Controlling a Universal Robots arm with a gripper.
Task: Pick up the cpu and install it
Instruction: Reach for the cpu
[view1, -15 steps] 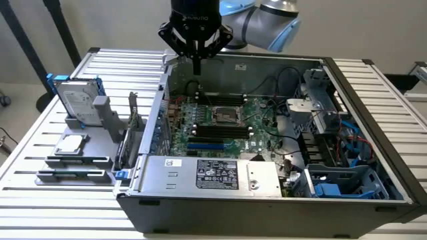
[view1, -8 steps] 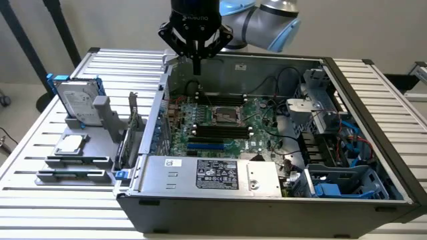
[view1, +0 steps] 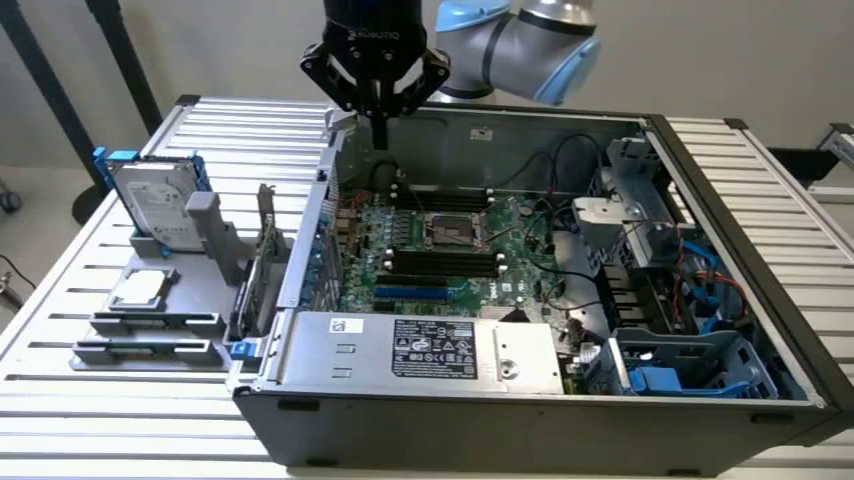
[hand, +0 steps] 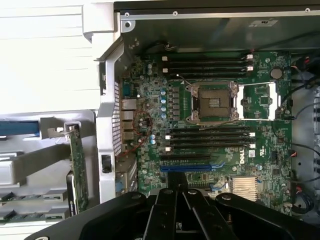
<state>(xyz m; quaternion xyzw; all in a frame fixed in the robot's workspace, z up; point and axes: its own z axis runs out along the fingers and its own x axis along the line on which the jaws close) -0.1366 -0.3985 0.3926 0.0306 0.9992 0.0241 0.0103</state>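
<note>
Slatted white table, open computer case | cpu flat on grey fixture, exterior view's left, well apart from gripper | your likely risk: bare socket, a tilted chip could bend contacts | gripper pressed together, empty, pointing down over case's rear wall

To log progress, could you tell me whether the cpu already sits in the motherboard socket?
No, the cpu lies on the grey rack outside the case; the socket is empty.

Robot lab: open PC case, slatted bench.
</note>
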